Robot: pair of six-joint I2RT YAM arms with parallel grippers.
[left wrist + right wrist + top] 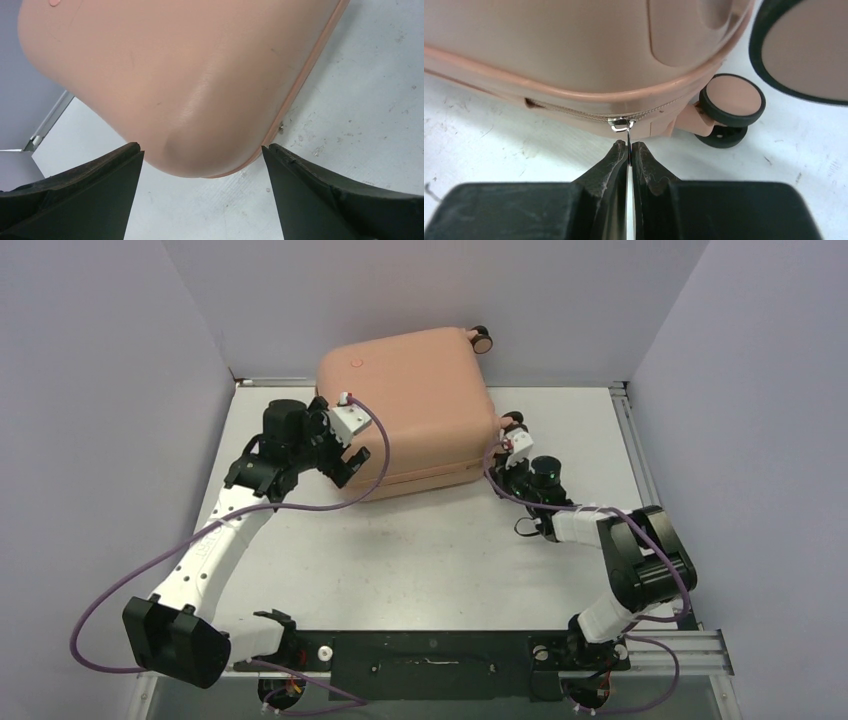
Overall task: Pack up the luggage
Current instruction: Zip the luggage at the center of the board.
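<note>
white table (430, 550) holds the pink luggage (410, 400) near the back. my right gripper (630, 148) pinches its zipper pull (623, 124) to zip it, and my left gripper (201, 148) sits wide by a corner to steady it.

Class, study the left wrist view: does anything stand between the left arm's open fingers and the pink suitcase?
Nothing visible does. The luggage turns its rounded corner toward the gap of the left gripper, whose fingers stand open. Only bare table lies between.
</note>
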